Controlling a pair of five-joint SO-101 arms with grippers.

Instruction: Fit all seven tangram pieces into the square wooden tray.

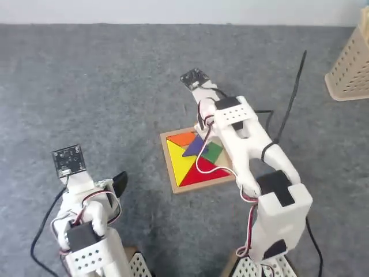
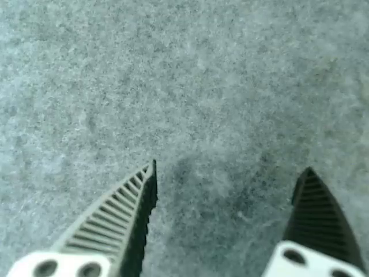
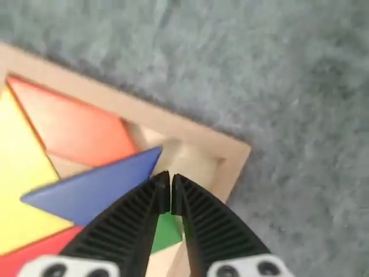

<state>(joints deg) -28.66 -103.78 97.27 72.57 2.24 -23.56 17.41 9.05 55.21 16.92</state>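
1. The wooden tray sits on the grey carpet near the middle of the table, turned a little askew, with the right arm stretched out over it.
2. Inside the tray, a yellow triangle fills the side nearest the left arm. An orange piece lies along the far rim, and a red triangle along the near rim.
3. A blue triangle lies slantwise in the middle. It touches the yellow triangle and the orange piece, and one sharp tip points toward a tray corner.
4. A green piece peeks out just beside the blue triangle, partly hidden under the right gripper.
5. In the corner past the blue tip, bare wood of the tray floor shows between the orange piece and the rim.
6. The right gripper hangs low over the tray with its fingers pinched together, only a thin slit between them. Its tips sit right at the edge of the blue triangle. They hold nothing.
7. The left gripper is well apart from the tray, over bare carpet, with its fingers spread wide and nothing between them.
8. A beige perforated basket stands at the far right edge of the carpet.
9. A black cable rises behind the right arm.
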